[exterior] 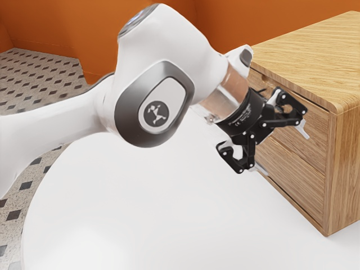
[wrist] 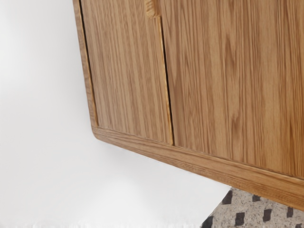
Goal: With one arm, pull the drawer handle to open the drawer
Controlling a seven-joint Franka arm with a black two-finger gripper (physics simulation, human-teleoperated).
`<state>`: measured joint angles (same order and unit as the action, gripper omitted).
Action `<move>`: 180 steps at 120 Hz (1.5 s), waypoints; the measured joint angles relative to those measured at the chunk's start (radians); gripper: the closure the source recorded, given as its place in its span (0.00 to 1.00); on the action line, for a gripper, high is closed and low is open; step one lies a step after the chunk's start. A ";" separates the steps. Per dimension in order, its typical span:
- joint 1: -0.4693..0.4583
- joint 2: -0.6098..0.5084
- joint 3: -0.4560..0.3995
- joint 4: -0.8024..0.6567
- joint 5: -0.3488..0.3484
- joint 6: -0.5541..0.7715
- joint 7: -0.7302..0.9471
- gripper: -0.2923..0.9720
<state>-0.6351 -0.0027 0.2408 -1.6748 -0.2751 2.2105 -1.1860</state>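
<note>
Task barely begun, by the look of it. Wooden cabinet (exterior: 315, 67) stands on the white table (exterior: 140, 225), at the table's edge toward the exterior view's right. Its stacked drawer fronts (exterior: 304, 169) look flush with the frame, no gap showing, so I judge nothing is pulled out yet.

Gripper (exterior: 281, 147) is right up at the cabinet's front face, near its lower half. The black fingers are spread wide, with nothing clamped between them. Whether either tip touches the wood, can't tell.

Handle (wrist: 151, 8): in the wrist view I can't clearly see it. In the exterior view I can't make it out among the arm and fingers. Can't say which drawer it belongs to either.

Left to do, in my judgement: line the fingers up on the handle, close on it, pull straight back from the cabinet face. That is all of the real work.

Writing: a white emblem (exterior: 156, 112) on the arm's grey joint cap, a symbol only, no letters. Small white print (exterior: 243, 115) on the black body behind the fingers is too small to read. No labels on the cabinet.

Around: orange wall (exterior: 84, 22), speckled floor with dark diamonds (exterior: 39, 73).
</note>
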 joint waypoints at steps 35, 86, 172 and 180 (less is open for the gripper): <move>-0.032 -0.011 -0.051 0.001 0.004 -0.016 0.019 0.23; 0.152 -0.017 -0.021 0.000 0.005 -0.021 0.034 0.23; 0.551 -0.011 -0.214 0.001 0.012 -0.021 0.049 0.23; 0.530 -0.009 -0.228 0.000 0.011 -0.021 0.052 0.23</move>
<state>-0.1047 -0.0120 0.0127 -1.6745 -0.2645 2.1898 -1.1339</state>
